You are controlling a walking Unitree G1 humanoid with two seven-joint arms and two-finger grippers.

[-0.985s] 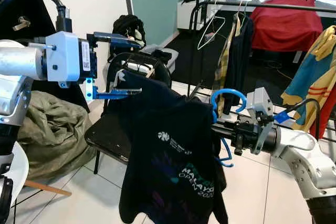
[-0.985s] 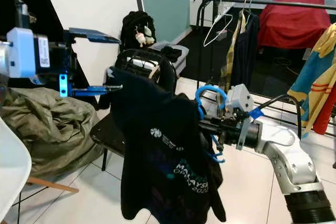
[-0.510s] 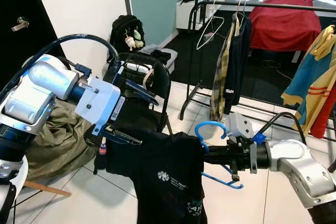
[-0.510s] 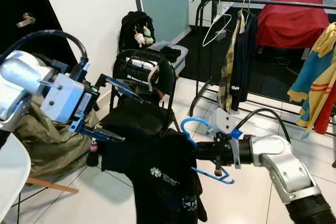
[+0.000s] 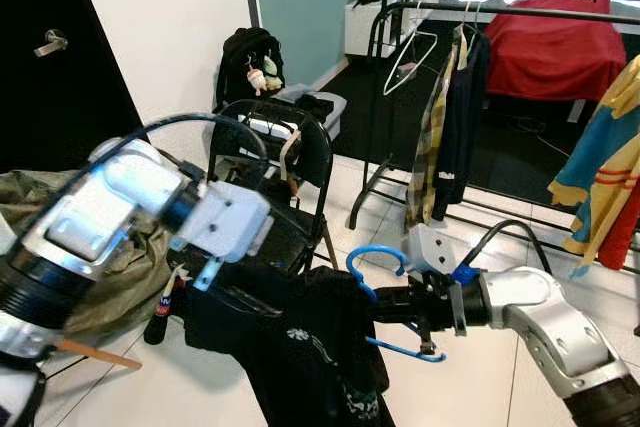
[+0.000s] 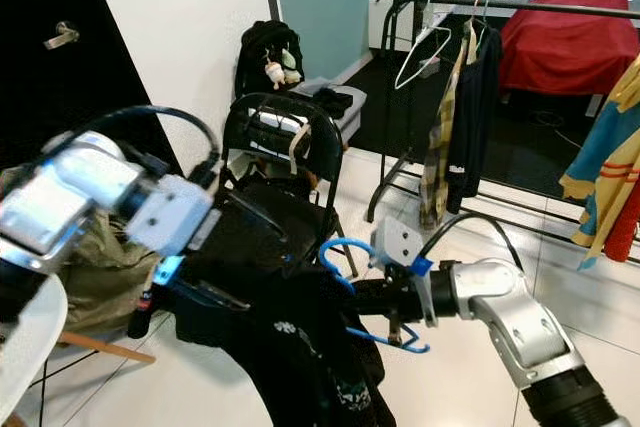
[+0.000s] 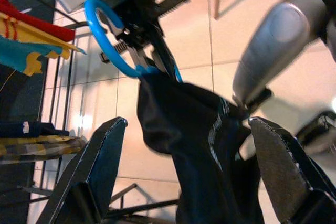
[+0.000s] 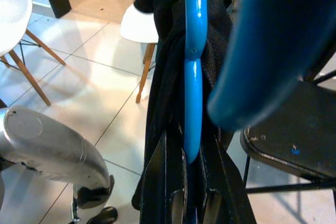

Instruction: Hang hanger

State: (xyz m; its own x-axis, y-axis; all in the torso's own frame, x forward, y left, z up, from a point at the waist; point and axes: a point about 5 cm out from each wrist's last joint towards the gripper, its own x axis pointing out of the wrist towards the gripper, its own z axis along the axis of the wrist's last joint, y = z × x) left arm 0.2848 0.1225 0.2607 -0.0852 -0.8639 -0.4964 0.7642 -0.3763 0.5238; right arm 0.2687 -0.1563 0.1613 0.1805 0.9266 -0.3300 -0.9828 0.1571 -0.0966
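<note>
Since the earlier frames, both my arms have come down: the black T-shirt (image 5: 300, 347), raised high in front of the chair a second ago, now hangs low over the tiled floor (image 5: 480, 387), and my left arm has swung in across the chair.

Right jaws (image 5: 392, 304): clamped shut on the blue hanger (image 5: 378, 265) at its neck. The right wrist view shows the blue bar running between my two black fingers (image 8: 157, 182), with the dark cloth bunched around it. The hanger's hook curves upward just above my right jaws, and its lower blue bar (image 5: 405, 350) shows beside the shirt. The hanger is in the air between my two arms, in front of the black folding chair (image 5: 285, 162), well apart from the clothes rail (image 5: 520, 13) at the back of the room.

Left jaws (image 7: 184, 182): spread wide, with the T-shirt hanging between the two fingers (image 7: 100, 166); the left wrist view shows them closed on nothing. In the head views these jaws sit against the shirt's upper left part.

On the clothes rail hang a white hanger (image 5: 405, 52), dark garments (image 5: 455, 127) and a yellow-blue garment (image 5: 600, 177).
</note>
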